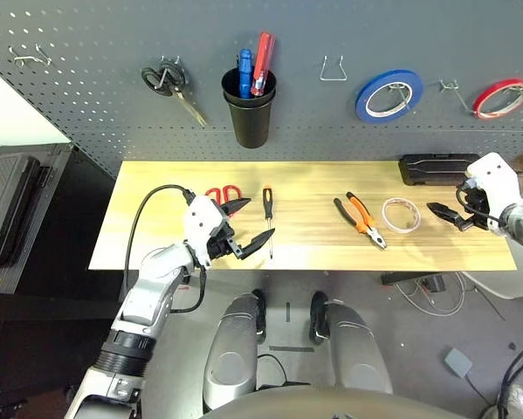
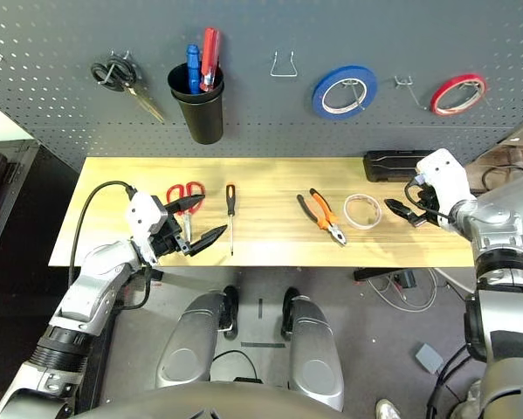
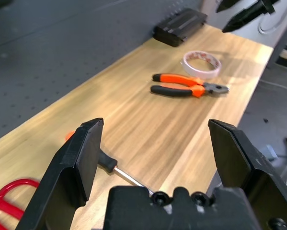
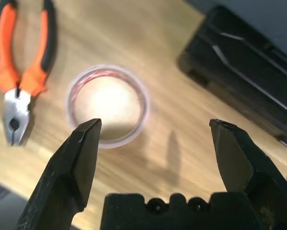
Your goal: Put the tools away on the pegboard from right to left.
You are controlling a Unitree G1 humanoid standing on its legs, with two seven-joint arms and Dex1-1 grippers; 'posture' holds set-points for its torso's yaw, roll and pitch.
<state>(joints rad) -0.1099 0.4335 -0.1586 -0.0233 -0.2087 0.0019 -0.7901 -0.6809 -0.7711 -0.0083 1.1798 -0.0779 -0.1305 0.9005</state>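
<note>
A glossy, whitish tape ring (image 1: 386, 216) lies on pale-grained wood (image 1: 313, 253).

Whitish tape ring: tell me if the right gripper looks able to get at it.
Probably yes: the right gripper stands open just beside the whitish tape ring, with bare wood between them; the pliers lie on the ring's far side.

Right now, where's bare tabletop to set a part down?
Widest: between the screwdriver and the pliers. Also the strip behind the pliers, up to the pegboard. Crowded: by the red scissors, under the left claw.
</note>
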